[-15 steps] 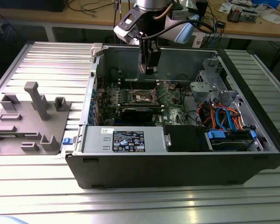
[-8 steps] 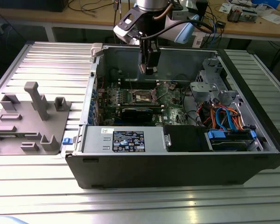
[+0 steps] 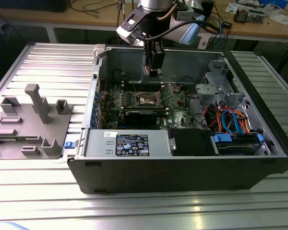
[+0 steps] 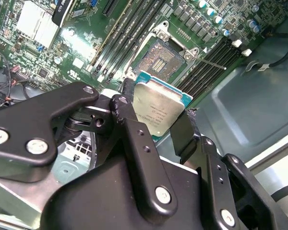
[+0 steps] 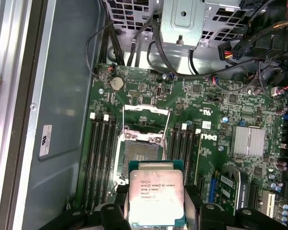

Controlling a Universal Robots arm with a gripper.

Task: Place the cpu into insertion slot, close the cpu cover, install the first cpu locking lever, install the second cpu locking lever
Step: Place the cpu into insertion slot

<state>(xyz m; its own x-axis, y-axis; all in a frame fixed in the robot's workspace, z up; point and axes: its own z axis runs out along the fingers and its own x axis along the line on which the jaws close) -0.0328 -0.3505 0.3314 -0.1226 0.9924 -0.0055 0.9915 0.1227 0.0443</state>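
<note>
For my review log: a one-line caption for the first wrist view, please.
Gripper shut on the cpu, held above the green motherboard near the open insertion slot.

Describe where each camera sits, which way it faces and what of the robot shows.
Exterior view: apart from the robot, looking down into the open computer case; arm and gripper show.
First wrist view: on the arm, facing down on the insertion slot; gripper tips show.
Second wrist view: on the arm, slanting past the gripper's black links.
Both wrist views share the gripped cpu.
</note>
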